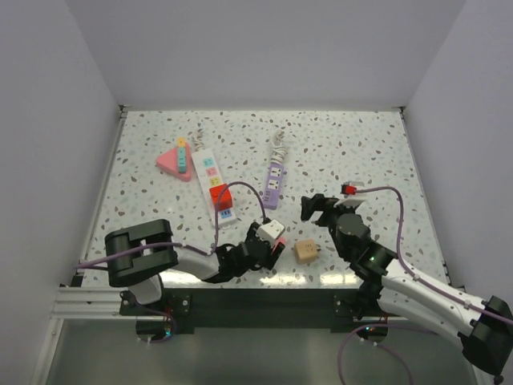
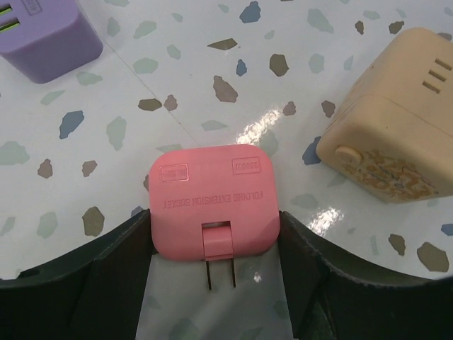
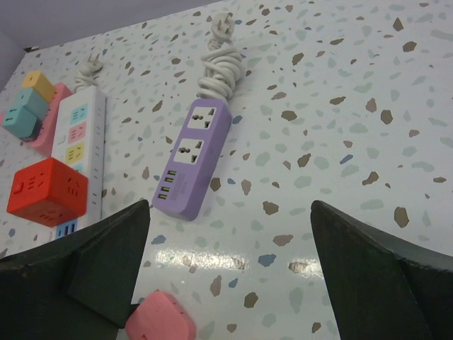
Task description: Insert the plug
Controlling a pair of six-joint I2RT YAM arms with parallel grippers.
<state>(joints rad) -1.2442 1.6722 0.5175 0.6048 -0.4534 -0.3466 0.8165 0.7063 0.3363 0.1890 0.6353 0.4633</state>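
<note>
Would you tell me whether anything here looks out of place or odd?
Nothing spilled or damaged. The pink plug, held in the left gripper, has its prongs pointing back toward the wrist, not outward.

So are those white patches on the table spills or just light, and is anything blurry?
Just light: in the left wrist view, glare sits on the table beside the pink plug; in the right wrist view, another shiny patch lies near the purple power strip. The top view is evenly lit, nothing blurred.

The plug [image 2: 211, 205] sat just left of the cube adapter [image 2: 393, 134]. Behind, the long strip [image 1: 208, 168] lay left of the short strip [image 1: 274, 183].
</note>
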